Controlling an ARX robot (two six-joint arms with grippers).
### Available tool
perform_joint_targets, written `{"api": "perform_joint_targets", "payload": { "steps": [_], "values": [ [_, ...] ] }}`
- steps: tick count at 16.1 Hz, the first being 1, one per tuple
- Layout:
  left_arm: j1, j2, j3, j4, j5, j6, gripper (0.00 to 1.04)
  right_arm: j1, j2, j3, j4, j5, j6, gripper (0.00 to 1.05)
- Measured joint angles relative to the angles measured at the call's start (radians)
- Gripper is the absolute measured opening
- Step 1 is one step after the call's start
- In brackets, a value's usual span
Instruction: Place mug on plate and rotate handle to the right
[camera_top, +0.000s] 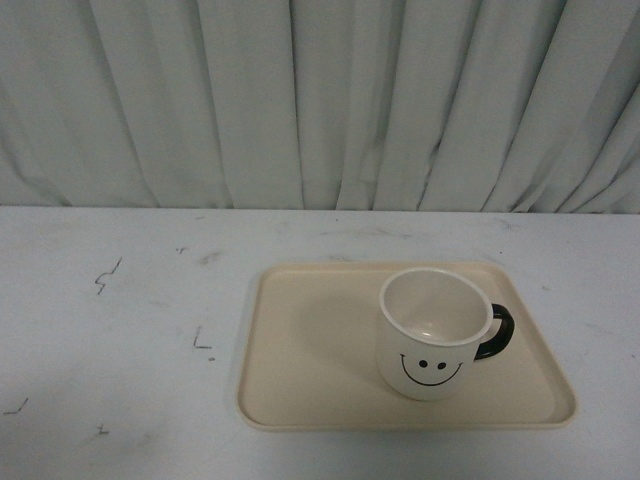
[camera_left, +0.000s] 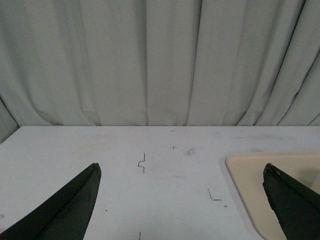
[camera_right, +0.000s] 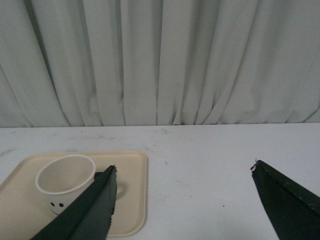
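The white mug (camera_top: 432, 335) with a black smiley face stands upright on the right half of the beige plate (camera_top: 310, 350). Its black handle (camera_top: 497, 332) points to the right in the front view. Neither arm shows in the front view. My left gripper (camera_left: 181, 171) is open over bare table, left of the plate's corner (camera_left: 245, 172). My right gripper (camera_right: 184, 167) is open, with bare table between its fingers, to the right of the plate (camera_right: 132, 195). One finger (camera_right: 97, 202) hides part of the mug (camera_right: 64, 180) and its handle in that view.
A white table (camera_top: 120, 330) with small dark scuff marks (camera_top: 105, 275) carries the plate. A pale pleated curtain (camera_top: 320, 100) hangs along the table's far edge.
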Motion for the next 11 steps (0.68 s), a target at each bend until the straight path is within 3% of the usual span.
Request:
{"api": "perform_joint_targets", "payload": {
  "steps": [2,11],
  "values": [
    [0.0,0.0,0.0,0.0,0.0,0.0,0.98,0.0,0.0,0.0,0.0,0.0,0.001,1.0],
    [0.0,0.0,0.0,0.0,0.0,0.0,0.98,0.0,0.0,0.0,0.0,0.0,0.003,0.98]
  ]
}}
